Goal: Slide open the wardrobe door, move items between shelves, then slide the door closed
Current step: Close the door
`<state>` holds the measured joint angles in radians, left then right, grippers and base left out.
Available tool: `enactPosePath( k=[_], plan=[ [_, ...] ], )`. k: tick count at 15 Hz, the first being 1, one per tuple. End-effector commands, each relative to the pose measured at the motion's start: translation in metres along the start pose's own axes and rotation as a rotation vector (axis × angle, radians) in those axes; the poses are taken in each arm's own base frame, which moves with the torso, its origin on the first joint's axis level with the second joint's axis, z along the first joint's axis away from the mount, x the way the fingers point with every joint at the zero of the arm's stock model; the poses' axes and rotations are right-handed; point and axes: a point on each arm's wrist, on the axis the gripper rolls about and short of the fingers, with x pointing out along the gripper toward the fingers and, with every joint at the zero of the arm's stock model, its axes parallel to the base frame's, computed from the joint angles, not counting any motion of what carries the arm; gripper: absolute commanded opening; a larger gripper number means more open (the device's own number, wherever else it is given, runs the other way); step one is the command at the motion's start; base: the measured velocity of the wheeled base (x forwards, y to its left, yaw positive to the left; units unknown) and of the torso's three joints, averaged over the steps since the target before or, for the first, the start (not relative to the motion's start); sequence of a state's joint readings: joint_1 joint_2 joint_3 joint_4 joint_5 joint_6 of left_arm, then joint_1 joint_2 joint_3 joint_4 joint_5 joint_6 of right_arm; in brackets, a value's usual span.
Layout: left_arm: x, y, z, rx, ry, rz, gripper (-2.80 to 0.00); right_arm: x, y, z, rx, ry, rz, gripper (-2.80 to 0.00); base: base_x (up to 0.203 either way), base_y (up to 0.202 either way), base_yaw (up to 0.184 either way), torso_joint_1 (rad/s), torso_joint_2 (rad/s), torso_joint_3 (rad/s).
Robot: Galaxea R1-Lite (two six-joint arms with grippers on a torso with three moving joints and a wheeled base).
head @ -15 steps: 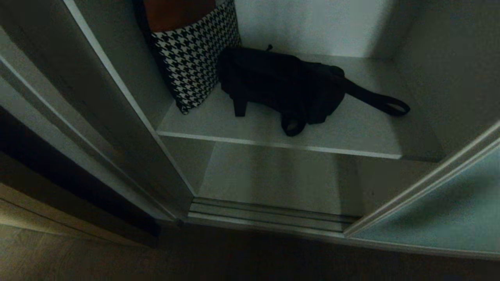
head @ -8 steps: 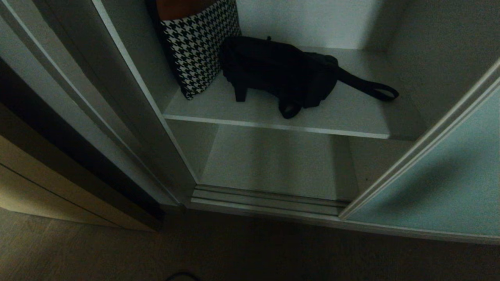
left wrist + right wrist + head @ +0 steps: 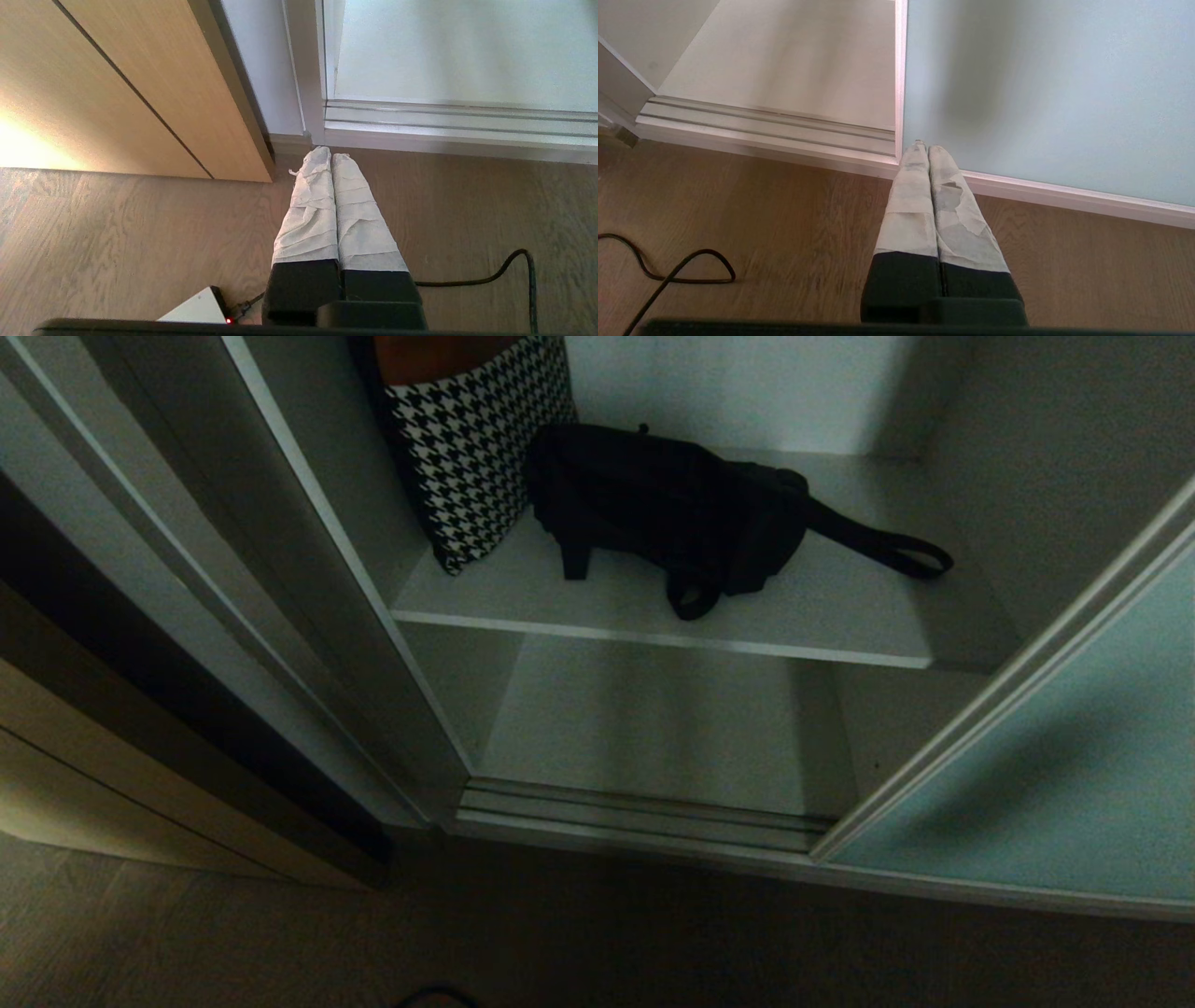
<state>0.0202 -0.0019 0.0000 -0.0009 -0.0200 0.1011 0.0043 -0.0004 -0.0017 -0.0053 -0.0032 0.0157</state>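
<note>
- Your left tool (image 3: 331, 156), two tape-wrapped fingers on a black base, is clenched on nothing and hangs low over the wooden floor (image 3: 117, 224), just in front of the wardrobe's silver bottom track (image 3: 444, 122)
- Your right tool (image 3: 928, 148) is likewise clenched and empty, its tips near the bottom corner of the frosted pale teal sliding wardrobe door (image 3: 1041, 84)
- That door (image 3: 1055, 775) stands slid aside to the right, so the opening step looks done
- One soft black fabric bag with a long strap loop (image 3: 672, 513) lies on the upper pale grey-white shelf (image 3: 597, 607), touching one black-and-white houndstooth cushion (image 3: 467, 448) that leans at the left
- The lower pale grey-white board (image 3: 644, 728) holds nothing, so you are either ahead of the transfer or past it; closing remains
- Count: two tools, one door, two shelves, one bag, one cushion
</note>
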Motion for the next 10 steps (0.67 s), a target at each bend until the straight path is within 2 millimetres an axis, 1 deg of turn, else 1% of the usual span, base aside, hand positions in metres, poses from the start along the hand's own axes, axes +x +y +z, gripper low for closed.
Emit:
enactPosePath(
  k=[1, 10],
  plan=[
    [0.0004, 0.0000, -0.0003, 0.000, 0.004, -0.001, -2.80, -0.0001, 0.0000, 0.0000, 0.000, -0.002, 0.000, -2.80, 0.000, 0.000, 0.000, 0.000, 0.00, 0.000],
    [0.0003, -0.0001, 0.0002, 0.021, 0.005, -0.005, -2.80, 0.0002, 0.0000, -0.0004, -0.002, 0.001, -0.001, -2.80, 0.000, 0.000, 0.000, 0.000, 0.00, 0.000]
  ],
)
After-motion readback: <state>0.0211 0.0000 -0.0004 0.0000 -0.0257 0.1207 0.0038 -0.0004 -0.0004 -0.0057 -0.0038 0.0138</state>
